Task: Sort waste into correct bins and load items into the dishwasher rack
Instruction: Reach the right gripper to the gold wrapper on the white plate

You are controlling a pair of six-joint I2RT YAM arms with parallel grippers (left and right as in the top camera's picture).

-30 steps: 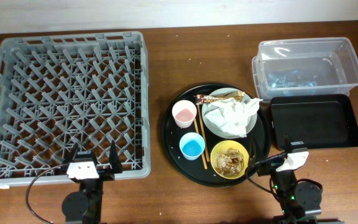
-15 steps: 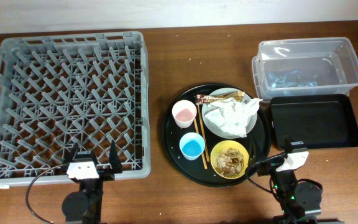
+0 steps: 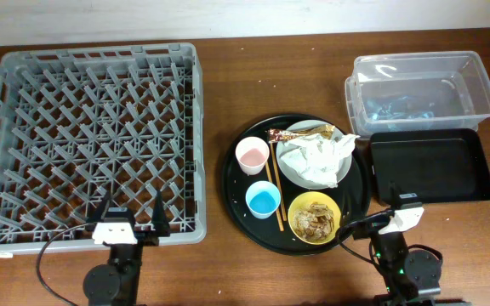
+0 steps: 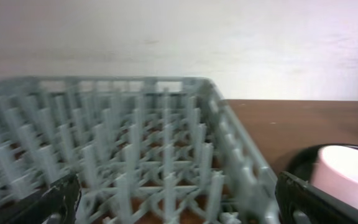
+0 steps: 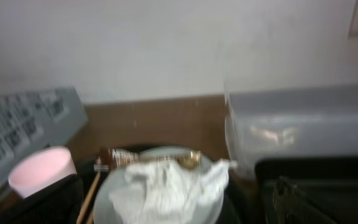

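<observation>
The grey dishwasher rack (image 3: 92, 127) stands at the left. A round black tray (image 3: 232, 183) holds the pink cup (image 3: 252, 155), blue cup (image 3: 263, 200), chopsticks (image 3: 276, 202), the yellow bowl (image 3: 314, 218) with food scraps, and the plate (image 3: 288, 167) carrying the napkin (image 3: 320, 157) and brown wrapper (image 3: 289, 133). The clear tub (image 3: 419, 89) and black rectangular tray (image 3: 430, 166) sit at the right. My left gripper (image 3: 131, 212) is open at the rack's front wall (image 4: 135, 143). My right gripper (image 3: 395, 208) is open and empty, facing the napkin (image 5: 166, 190).
The left wrist view shows the pink cup (image 4: 347, 174) to the right of the rack. The right wrist view shows the wrapper (image 5: 145, 157), pink cup (image 5: 39, 171), clear tub (image 5: 303, 124) and black rectangular tray (image 5: 328, 177). A wall stands behind the table.
Both arms have shifted very slightly at the front edge. Nothing on the table has moved.
</observation>
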